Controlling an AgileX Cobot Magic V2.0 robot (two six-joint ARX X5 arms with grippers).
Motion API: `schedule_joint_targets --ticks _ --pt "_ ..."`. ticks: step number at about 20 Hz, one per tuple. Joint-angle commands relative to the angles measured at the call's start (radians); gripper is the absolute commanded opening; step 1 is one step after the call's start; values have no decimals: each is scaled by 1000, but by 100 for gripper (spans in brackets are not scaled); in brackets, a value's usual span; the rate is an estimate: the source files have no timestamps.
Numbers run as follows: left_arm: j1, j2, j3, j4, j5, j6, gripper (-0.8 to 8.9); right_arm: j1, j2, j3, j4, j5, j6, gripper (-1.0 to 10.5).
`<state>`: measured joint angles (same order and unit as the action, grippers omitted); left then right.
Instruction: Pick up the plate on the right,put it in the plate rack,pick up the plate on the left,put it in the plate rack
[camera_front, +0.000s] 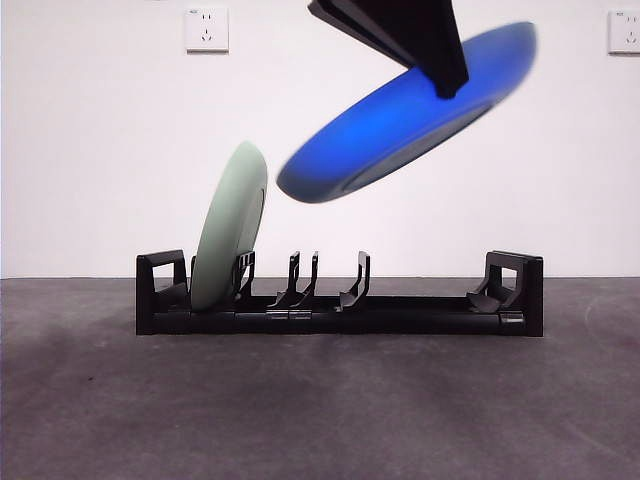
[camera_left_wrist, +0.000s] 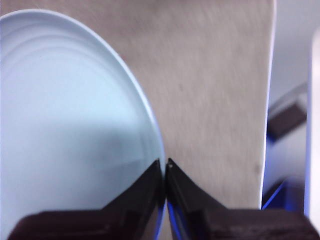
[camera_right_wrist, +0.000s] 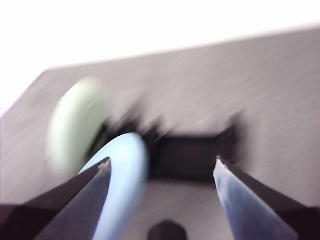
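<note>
A blue plate hangs tilted in the air above the middle of the plate rack. My left gripper comes down from above and is shut on the plate's upper rim. The left wrist view shows its jaws pinching the rim beside the plate's pale blue inner face. A pale green plate stands on edge in the rack's left slots, leaning right. My right gripper is open and holds nothing; beyond it lie the blue plate's edge, the green plate and the rack.
The rack stands on a dark grey tabletop in front of a white wall. Two wall sockets sit high on the wall. Several divider prongs to the right of the green plate hold nothing.
</note>
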<state>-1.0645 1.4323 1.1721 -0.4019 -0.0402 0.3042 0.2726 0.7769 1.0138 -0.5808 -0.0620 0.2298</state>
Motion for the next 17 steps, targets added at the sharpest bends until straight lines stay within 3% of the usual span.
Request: schedule_joint_targets --ticks 1,5,10,17 --pt "77 8 -6 109 110 -113 -9 -3 -42 2 6 91 -29 345" --pt "209 8 -6 314 214 -271 -9 -3 -77 2 -20 174 -67 344" --pt "325 10 -6 504 373 -417 -9 -3 -76 2 -39 176 -67 344" --pt "459 55 -6 686 483 -609 -9 -3 -51 2 -38 174 -67 343"
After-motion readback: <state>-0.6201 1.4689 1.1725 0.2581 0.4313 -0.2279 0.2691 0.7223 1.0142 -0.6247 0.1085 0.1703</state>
